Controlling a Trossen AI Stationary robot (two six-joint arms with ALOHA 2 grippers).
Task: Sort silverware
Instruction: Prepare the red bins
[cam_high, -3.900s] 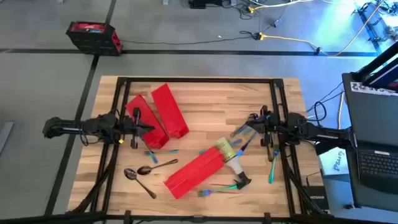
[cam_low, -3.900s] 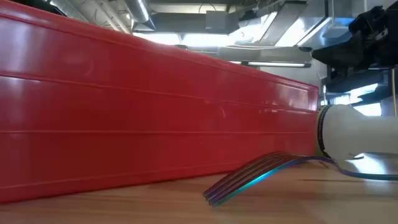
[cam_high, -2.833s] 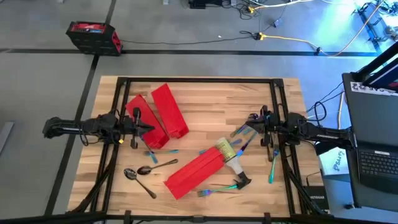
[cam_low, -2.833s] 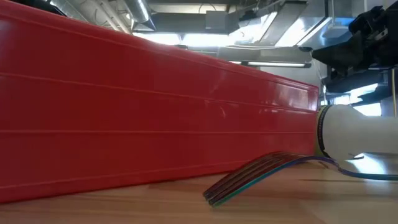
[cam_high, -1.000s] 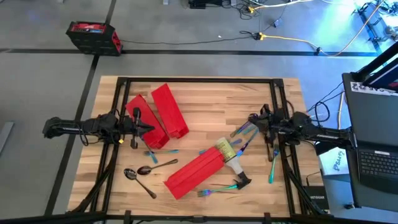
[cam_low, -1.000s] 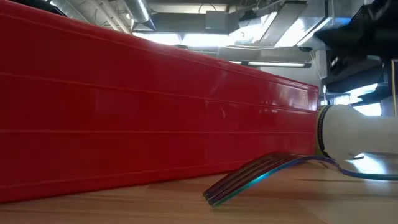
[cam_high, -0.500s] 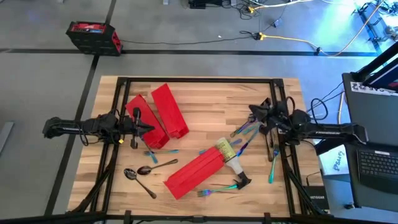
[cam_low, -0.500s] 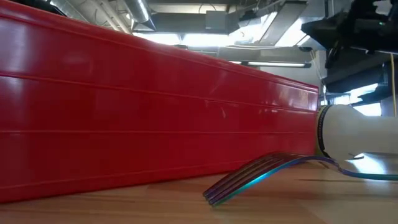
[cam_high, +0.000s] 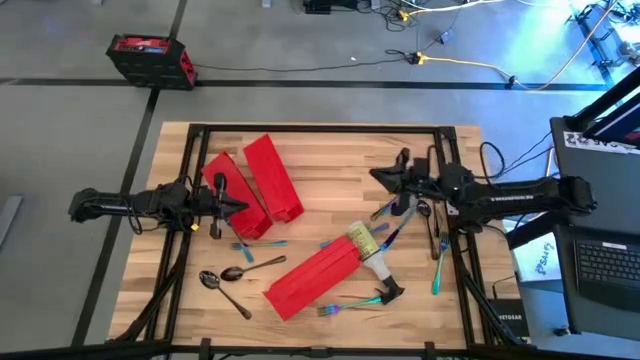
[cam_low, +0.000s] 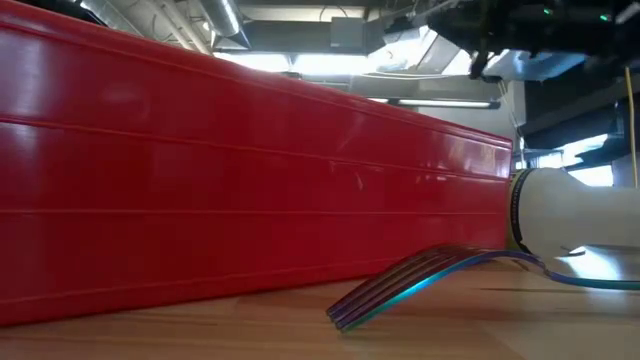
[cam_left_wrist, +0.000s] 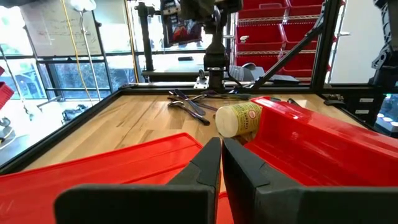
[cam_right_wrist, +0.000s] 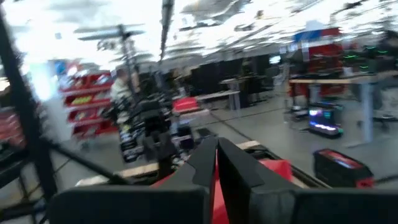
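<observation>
Three red bins lie on the wooden table: the nearest red bin sits diagonally by the front edge, with an iridescent fork just beside it and a spray bottle at its far end. Two dark spoons rest left of it. Farther back, more silverware is clustered under the right gripper, whose fingers are pressed together, holding nothing. The left gripper, likewise closed and empty, hovers over the two far red bins.
</observation>
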